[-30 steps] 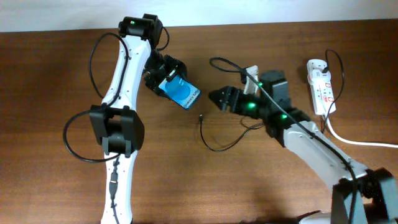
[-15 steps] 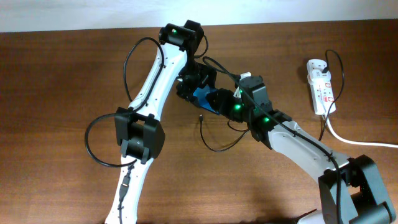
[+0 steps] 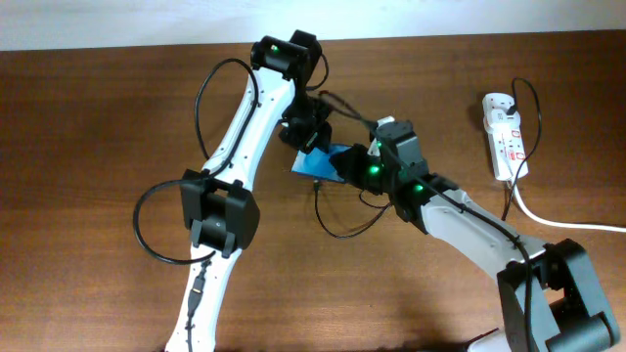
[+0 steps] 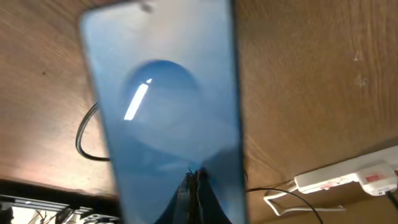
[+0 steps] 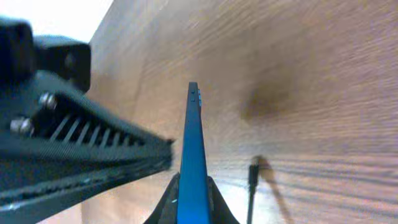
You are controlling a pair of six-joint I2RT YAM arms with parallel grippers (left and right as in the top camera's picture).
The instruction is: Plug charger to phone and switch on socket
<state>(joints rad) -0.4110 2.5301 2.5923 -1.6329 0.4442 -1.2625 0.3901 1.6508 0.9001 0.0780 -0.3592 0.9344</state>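
Two dark fingertips of the right gripper [image 5: 193, 200] pinch the phone [image 5: 194, 134] by its faces at the bottom of the right wrist view. That claw is closed on the handset, which shows edge-on as a thin blue strip with side buttons near its upper end. Just to its left, the black slatted body of the left gripper [image 3: 308, 129] reaches towards the phone's face. That claw does not grip it but stands apart. In the left wrist view the blue screen with its lighter oval fills less than half of the frame, slightly blurred.

Just below the phone's lower edge, the charger [image 3: 342, 233] lies on the table [image 3: 78, 147]. Its connector tip is near the handset but not touching it, and the thin black cable curls down and round in a loop towards the right arm [image 3: 479, 230].

Bare brown wood spreads wide to the left of the left arm [image 3: 217, 210] and along the front edge. A narrower bare band lies between the right arm and the socket [image 3: 506, 137]. The socket sits at the far right, well apart from the phone, and its white lead [image 3: 567, 223] curves off towards the right edge. At the back, the table's far edge meets a pale wall [image 3: 98, 20].
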